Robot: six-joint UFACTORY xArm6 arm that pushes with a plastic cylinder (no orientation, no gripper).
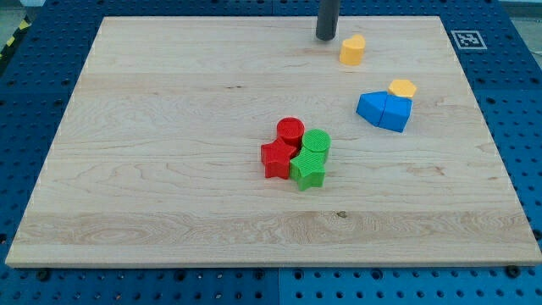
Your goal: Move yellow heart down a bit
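Note:
The yellow heart (352,50) lies near the view's top, right of centre, on the wooden board (169,127). My tip (326,37) is the lower end of the dark rod, just left of and slightly above the yellow heart, a small gap apart. A yellow hexagon-like block (403,88) lies lower right, touching the top of two blue blocks (384,111) that sit side by side.
A cluster near the board's middle holds a red cylinder (290,130), a red star (277,158), a green cylinder (317,141) and a green star (308,172), all touching. A black-and-white marker (467,39) sits at the board's top right corner.

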